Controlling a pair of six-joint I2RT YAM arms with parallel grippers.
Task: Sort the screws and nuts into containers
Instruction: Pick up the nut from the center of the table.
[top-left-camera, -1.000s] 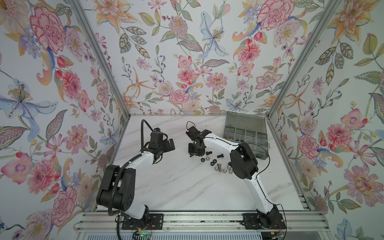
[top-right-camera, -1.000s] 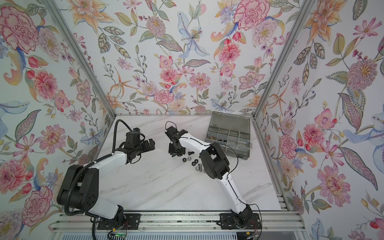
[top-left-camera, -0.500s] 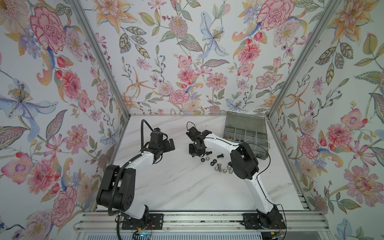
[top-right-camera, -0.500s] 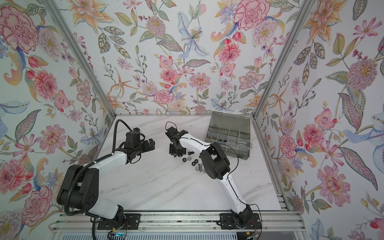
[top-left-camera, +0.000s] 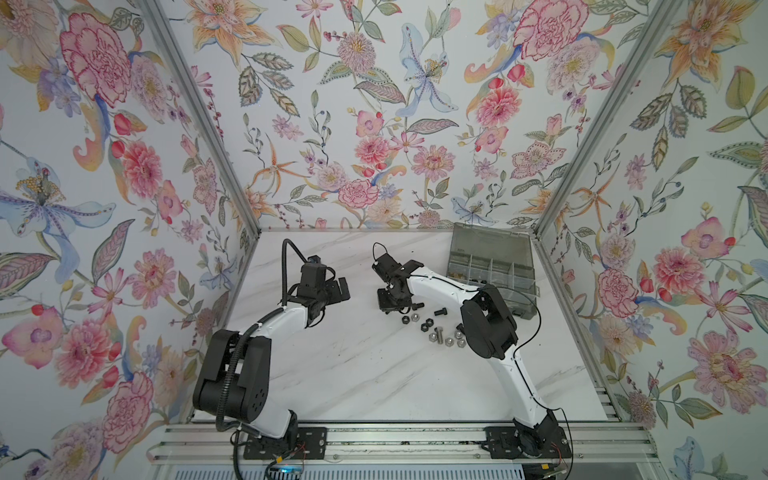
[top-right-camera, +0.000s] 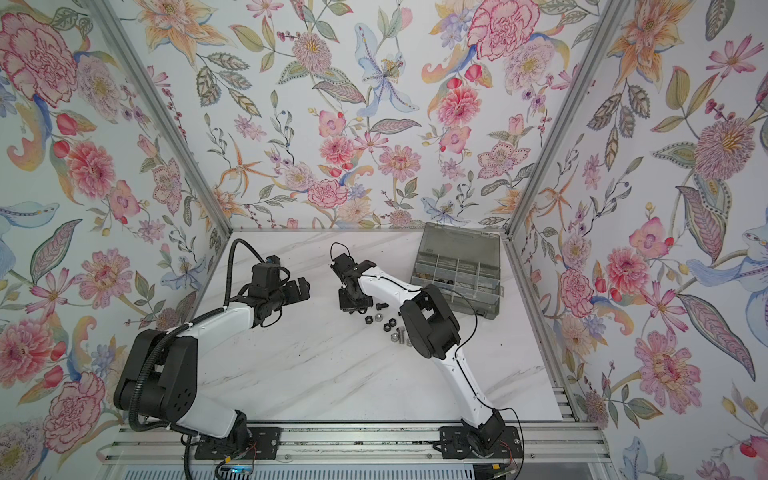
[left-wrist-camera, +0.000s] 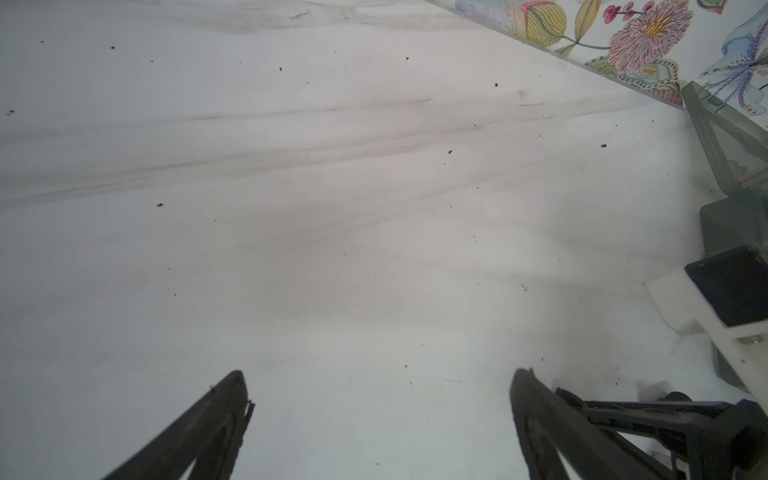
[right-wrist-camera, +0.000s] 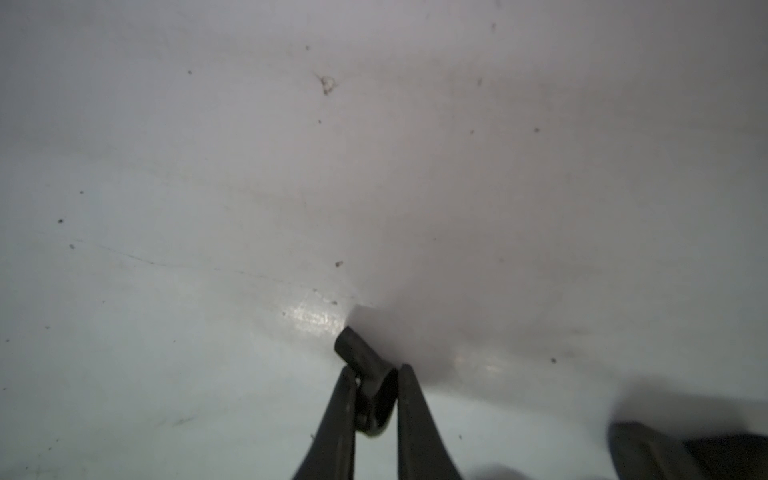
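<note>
Pinching down is the change here: the right gripper (right-wrist-camera: 376, 376), whose jaws stood wider a moment ago, now has them drawn in on a short black screw (right-wrist-camera: 360, 352). Its head is wedged between the fingertips and its shank pokes out at a slant over the marble tabletop (right-wrist-camera: 166, 208). In both top views the arm itself sits where it was, low over the table at the far-left edge of the loose hardware (top-left-camera: 432, 328), so only the jaws have moved. Whether the screw has left the surface yet cannot be told from the wrist view, since its tip lies close to its own shadow. The grip looks narrow and off-centre, taken at the head end only, so the screw may swivel or slip on the way up. A slow, straight lift seems wise before the carry. The rest of the hardware – black nuts, silver nuts, another black screw (top-left-camera: 440, 311) – lies scattered just beside the gripper on the tabletop. The grey organizer box (top-left-camera: 524, 305) waits open at the far right corner, well apart from the pick, with a few pieces already showing in its compartments. The left gripper (left-wrist-camera: 380, 382) hangs with its fingers spread wide over bare marble, holding nothing and well clear of the pile. The task seems to be in its middle stretch – one screw secured, many pieces left to sort.
</note>
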